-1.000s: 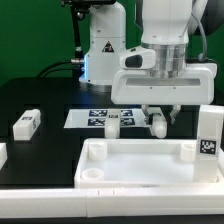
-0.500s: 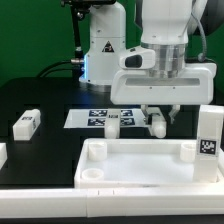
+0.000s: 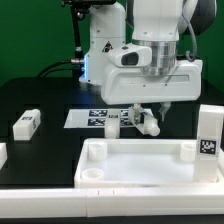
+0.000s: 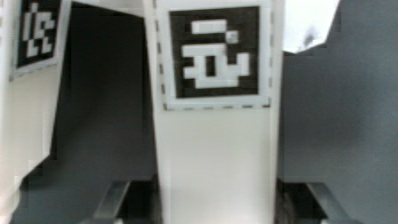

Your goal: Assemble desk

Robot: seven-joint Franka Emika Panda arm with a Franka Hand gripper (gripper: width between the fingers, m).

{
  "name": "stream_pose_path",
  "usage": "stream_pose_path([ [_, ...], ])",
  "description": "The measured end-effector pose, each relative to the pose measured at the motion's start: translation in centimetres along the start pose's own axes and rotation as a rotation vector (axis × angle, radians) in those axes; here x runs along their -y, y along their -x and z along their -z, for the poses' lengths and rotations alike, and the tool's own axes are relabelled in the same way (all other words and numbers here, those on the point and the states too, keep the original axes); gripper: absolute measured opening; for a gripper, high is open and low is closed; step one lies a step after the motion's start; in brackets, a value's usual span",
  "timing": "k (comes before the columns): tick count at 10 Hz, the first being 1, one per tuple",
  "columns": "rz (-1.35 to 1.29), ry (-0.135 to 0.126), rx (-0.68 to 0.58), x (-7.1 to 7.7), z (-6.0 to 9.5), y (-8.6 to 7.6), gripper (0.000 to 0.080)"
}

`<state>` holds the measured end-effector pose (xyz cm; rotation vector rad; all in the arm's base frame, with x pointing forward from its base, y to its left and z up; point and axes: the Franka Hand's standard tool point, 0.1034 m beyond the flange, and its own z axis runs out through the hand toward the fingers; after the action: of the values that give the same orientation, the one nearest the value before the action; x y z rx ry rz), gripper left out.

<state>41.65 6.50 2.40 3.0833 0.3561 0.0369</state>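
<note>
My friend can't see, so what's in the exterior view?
The end effector grips a tilted white leg behind the wide white desk panel on a black table. Another leg lies at the exterior view's left.

The exterior view sits raised at the near side of the bench (image 3: 45, 150) and looks down across it toward the robot base (image 3: 105, 45) at the far side. The desk panel (image 3: 140, 170) lies nearest the lens, and the arm's upper part is cut off. The wrist view looks along the jaws from very close, so one tagged leg (image 4: 217, 130) fills it. Both views share that leg (image 3: 149, 122), held between the jaws.
</note>
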Motion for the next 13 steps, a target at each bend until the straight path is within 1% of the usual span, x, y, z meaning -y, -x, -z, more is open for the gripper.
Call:
stream_pose_path([
  [1, 0.098, 0.01, -0.007, 1.0, 0.0, -0.2, 0.0284],
  [2, 0.199, 0.009, -0.01, 2.6, 0.4, -0.7, 0.0284],
  [3, 0.252, 0.002, -0.014, 3.4, 0.9, -1.4, 0.0284],
  [4, 0.217, -0.004, -0.024, 3.6, 1.5, -2.0, 0.0284],
  [5, 0.189, -0.002, -0.03, 3.4, 1.8, -2.0, 0.0284],
  [7, 0.32, 0.005, -0.022, 3.2, 1.5, -1.8, 0.0284],
  [8, 0.415, 0.013, -0.03, 4.1, 1.8, -2.4, 0.0284],
  [9, 0.595, 0.028, -0.058, 6.1, 2.4, -3.9, 0.0284],
  [10, 0.772, 0.045, -0.072, 6.7, 2.5, -4.6, 0.0284],
  [11, 0.873, 0.064, -0.091, 6.3, 2.3, -4.4, 0.0284],
  [12, 0.885, 0.077, -0.109, 5.1, 1.8, -2.7, 0.0284],
  [13, 0.941, 0.077, -0.091, 5.1, 1.7, -2.5, 0.0284],
])
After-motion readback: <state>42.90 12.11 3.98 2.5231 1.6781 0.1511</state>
